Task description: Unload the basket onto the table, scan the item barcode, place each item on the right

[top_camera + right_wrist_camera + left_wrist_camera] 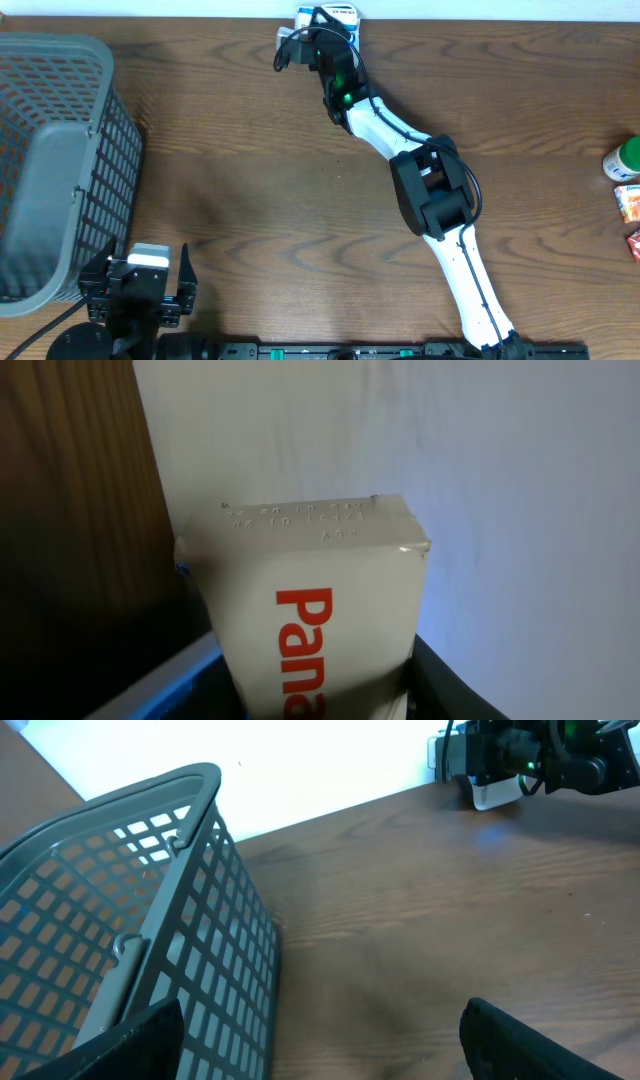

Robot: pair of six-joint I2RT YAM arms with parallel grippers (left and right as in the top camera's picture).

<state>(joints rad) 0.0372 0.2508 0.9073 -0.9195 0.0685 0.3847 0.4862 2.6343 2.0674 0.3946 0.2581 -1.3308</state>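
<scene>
— Wood table (250, 180) first, then the grey basket (50, 160) at its left end. Our left gripper (320, 1045) sits just beside the basket, jaws spread wide and empty.

— And the right gripper (320, 700)?

— We have it clenched on the box (320, 590), out at the table's far edge, well apart from the basket.

— Can we see a barcode?

— No. The face toward our wrist camera carries only red lettering (305, 650): "Pana", then the frame cuts it off. The flap (300, 525) on top has embossed characters, too faint for us to read.

— So how do we do this well?

— We judge the code lies on a hidden face. We should turn the wrist slowly with a firm grip so the box cannot slip. Our fingers should stay off the printed panels, and we should present the code flat and steady to the reader. We cannot pick out a scanner with any certainty.
</scene>
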